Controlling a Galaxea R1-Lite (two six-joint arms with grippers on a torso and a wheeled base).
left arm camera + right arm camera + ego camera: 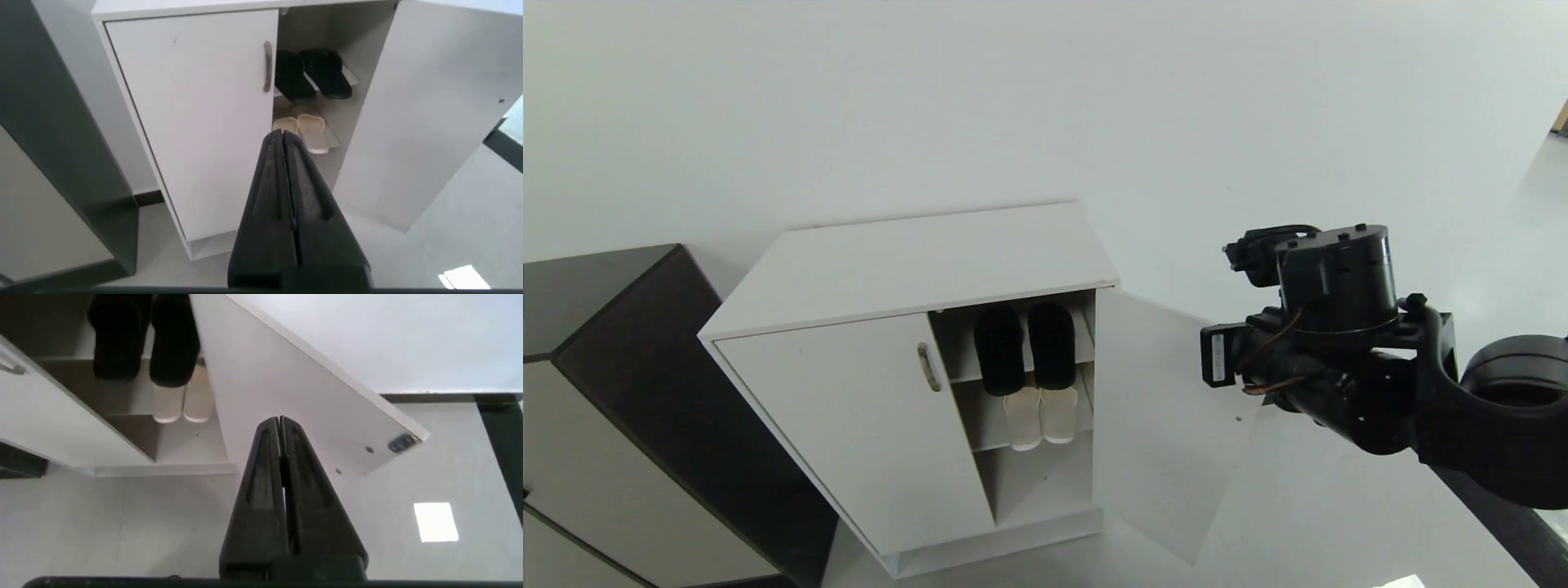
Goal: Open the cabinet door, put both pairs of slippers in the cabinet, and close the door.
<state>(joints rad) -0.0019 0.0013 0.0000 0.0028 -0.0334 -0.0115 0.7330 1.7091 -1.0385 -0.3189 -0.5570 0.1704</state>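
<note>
Lying front-to-back in cabinet (915, 261), black slippers (1025, 347) above white slippers (1040, 416), left gripper (283, 137) and right gripper (282, 425) clenched empty

Upper shelf (1083, 343): black slippers (1052, 343); middle shelf (984, 420): white slippers (1058, 412).

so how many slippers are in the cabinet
4: two black slippers on the upper shelf, two white slippers on the shelf below. The shut left door may hide more.
</note>
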